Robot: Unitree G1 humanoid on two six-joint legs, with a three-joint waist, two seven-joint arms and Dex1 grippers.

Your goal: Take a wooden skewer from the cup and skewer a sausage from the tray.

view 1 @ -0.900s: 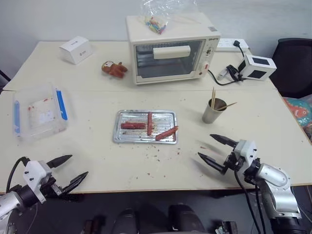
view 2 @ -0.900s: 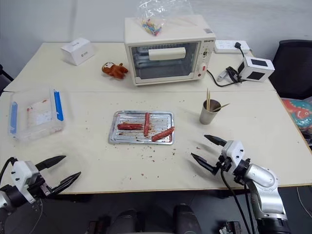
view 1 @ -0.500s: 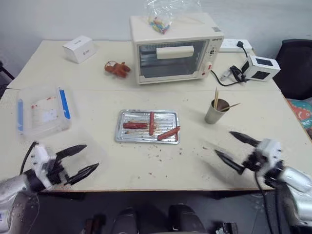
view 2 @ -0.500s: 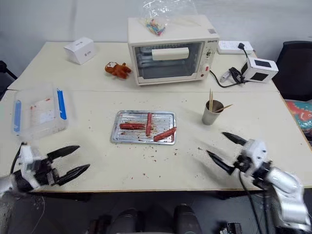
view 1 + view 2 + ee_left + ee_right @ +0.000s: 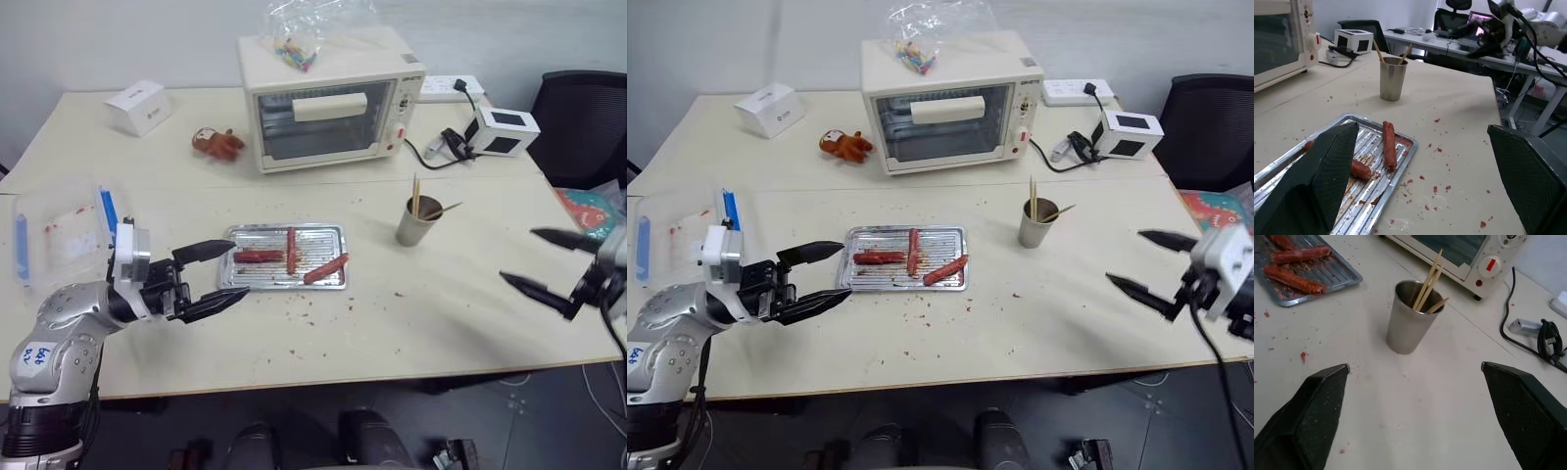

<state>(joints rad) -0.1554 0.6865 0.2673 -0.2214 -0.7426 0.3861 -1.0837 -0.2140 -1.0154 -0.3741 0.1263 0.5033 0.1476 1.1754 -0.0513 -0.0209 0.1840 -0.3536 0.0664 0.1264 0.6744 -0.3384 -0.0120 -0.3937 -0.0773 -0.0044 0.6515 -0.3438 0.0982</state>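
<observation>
Standing at the very start: nothing picked up, nothing pierced. Sticking up from the cup (image 5: pixel 412 221), several skewers, among them the wooden skewer (image 5: pixel 1428 279) to be taken, none lifted out. Resting on the bench (image 5: pixel 411 323) to the right of the tray (image 5: pixel 285 284), that cup, in front of the toaster oven (image 5: pixel 330 96). Lying in the tray, three sausages: two darker ones toward the middle and the lighter, more orange sausage (image 5: pixel 325 268) slanted at the right end, all untouched.

Hovering just left of the tray, the left hand (image 5: pixel 216 279), fingers spread wide and empty, pointing across toward the sausages. Hanging near the right edge of the bench, well apart from the cup, the right hand (image 5: pixel 550 264), fingers likewise spread and empty, aimed toward the cup in its wrist view.

Left to do, judging from this: reaching the cup, pinching one skewer, drawing it out, carrying it to the tray, and pushing the point through the orange sausage, probably with the other hand steadying.

Readable writing: very little. Showing on the oven's upper right corner, a small dark mark, too small to read. Printed on the white box (image 5: pixel 138 106) at the far left, a small logo, illegible. Scrawled in blue on the left arm's casing, some characters, not clearly legible.
</observation>
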